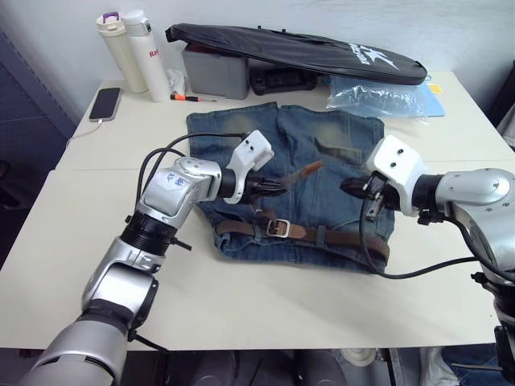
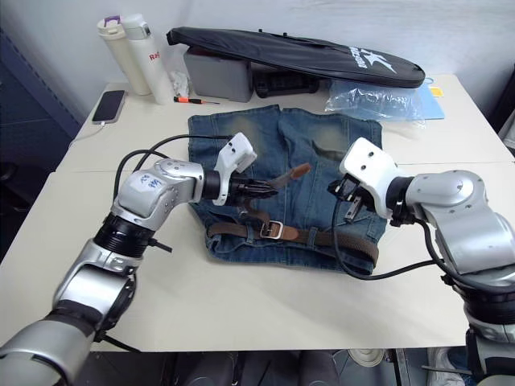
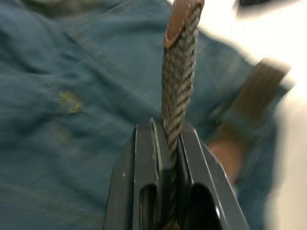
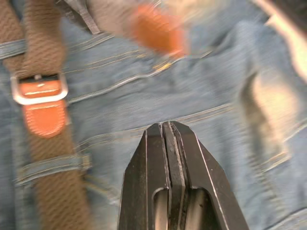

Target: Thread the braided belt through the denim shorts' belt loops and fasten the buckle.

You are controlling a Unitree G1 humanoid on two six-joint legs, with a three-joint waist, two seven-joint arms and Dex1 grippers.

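Faded blue denim shorts (image 1: pixel 322 161) flat on white bench (image 1: pixel 241 297), centre. Dark brown braided belt (image 1: pixel 338 236) along near edge of shorts; silver metal buckle (image 1: pixel 278 227) on it, left of middle. Belt's free end raised above shorts, clamped in left end effector (image 1: pixel 278 186). Right end effector (image 1: pixel 354 186) over shorts' right half, fingers together. Behind shorts: long black zipped bag (image 1: pixel 298 48) atop grey box (image 1: pixel 216 72); two white bottles (image 1: pixel 133 52) far left; smartphone (image 1: pixel 105 103) beside them.
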